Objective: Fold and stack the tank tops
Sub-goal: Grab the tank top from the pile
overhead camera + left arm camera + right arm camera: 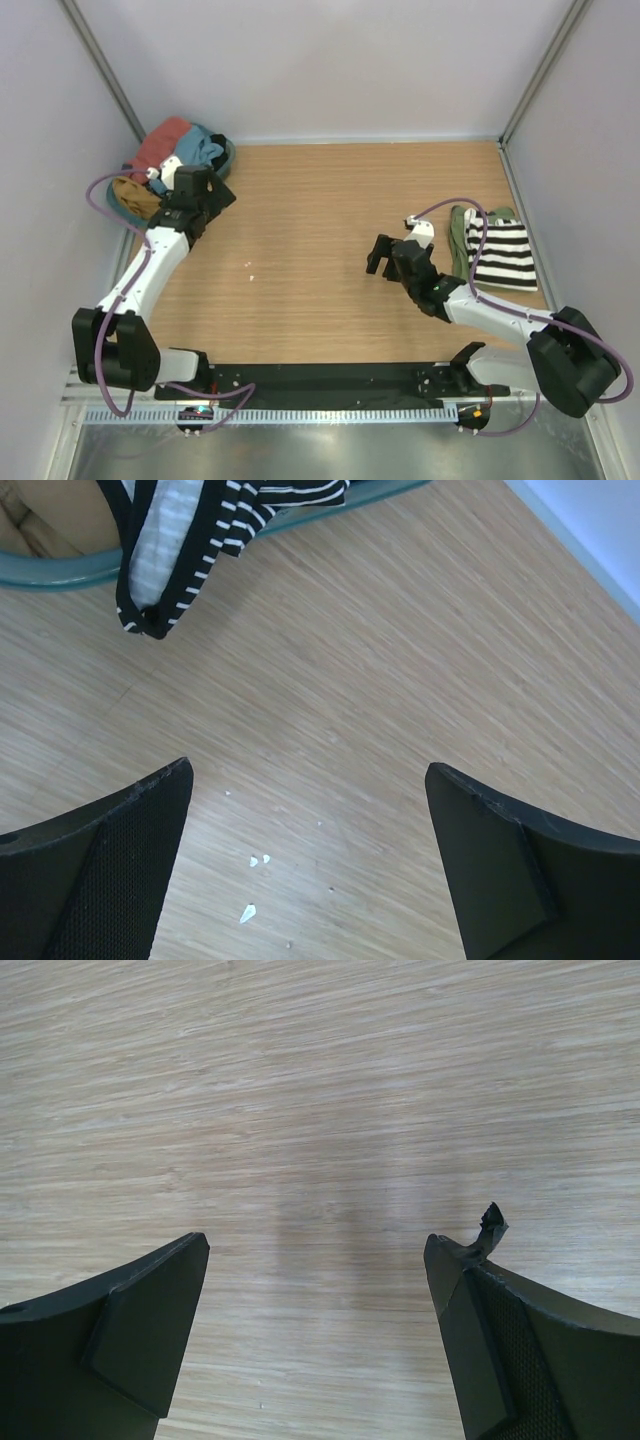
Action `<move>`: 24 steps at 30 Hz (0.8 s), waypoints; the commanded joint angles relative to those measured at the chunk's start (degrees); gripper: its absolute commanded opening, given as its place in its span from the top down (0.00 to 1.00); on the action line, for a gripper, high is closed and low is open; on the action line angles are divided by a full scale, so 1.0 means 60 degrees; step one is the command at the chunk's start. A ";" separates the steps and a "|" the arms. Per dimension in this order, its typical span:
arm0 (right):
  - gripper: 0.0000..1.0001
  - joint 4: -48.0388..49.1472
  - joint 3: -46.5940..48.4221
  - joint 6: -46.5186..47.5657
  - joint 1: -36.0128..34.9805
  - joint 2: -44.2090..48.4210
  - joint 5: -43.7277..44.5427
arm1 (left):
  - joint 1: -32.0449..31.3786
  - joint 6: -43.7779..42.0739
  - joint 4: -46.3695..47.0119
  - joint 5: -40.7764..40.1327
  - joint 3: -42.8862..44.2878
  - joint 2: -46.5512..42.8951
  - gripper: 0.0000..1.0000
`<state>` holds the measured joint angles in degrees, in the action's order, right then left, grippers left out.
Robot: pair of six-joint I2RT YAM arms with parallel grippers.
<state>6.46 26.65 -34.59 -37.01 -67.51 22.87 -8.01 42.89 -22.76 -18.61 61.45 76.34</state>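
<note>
Loose tank tops in coral, teal blue and mustard fill the round teal basket at the back left. My left gripper hovers open beside that basket. In the left wrist view a black-and-white striped tank top hangs over the basket rim, well beyond my left gripper, which holds nothing. At the right lies a folded striped tank top on an olive green one. My right gripper is open over bare wood, left of that stack.
Grey walls close the table at the back and both sides. A few white crumbs lie on the wood left of centre. A torn bit of black tape sticks up from my right gripper's right finger.
</note>
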 commanded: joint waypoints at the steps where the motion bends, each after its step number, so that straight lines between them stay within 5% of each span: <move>1: 0.02 0.0447 0.0055 0.0096 -0.0027 0.0250 0.0202 | 0.0031 -0.0204 0.0147 -0.0222 -0.0091 -0.0315 0.00; 6: 0.03 0.0549 0.0025 0.0125 -0.0013 0.0191 0.0172 | 0.0718 -0.0572 0.0074 -0.1527 0.0494 0.0093 0.00; 12: 0.03 0.0535 0.0025 0.0169 -0.0013 0.0162 0.0158 | 0.1862 -0.0893 -0.0701 -0.1455 0.2791 0.2888 0.04; 20: 0.03 0.0403 -0.0033 0.0242 -0.0013 0.0396 0.0406 | 0.2038 -0.1143 -0.2124 -0.0737 0.6119 0.6551 0.24; 23: 0.03 0.0403 -0.0062 0.0242 -0.0027 0.0499 0.0465 | 0.2068 -0.1114 -0.2226 -0.0269 0.6501 0.6891 0.58; 24: 0.03 0.0403 -0.0063 0.0257 -0.0027 0.0528 0.0494 | 0.2053 -0.1056 -0.2256 -0.0282 0.6501 0.6819 0.85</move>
<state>6.57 26.33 -33.89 -37.01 -66.04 23.42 3.88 37.63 -31.94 -22.00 97.80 118.72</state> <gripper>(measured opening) 0.974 0.344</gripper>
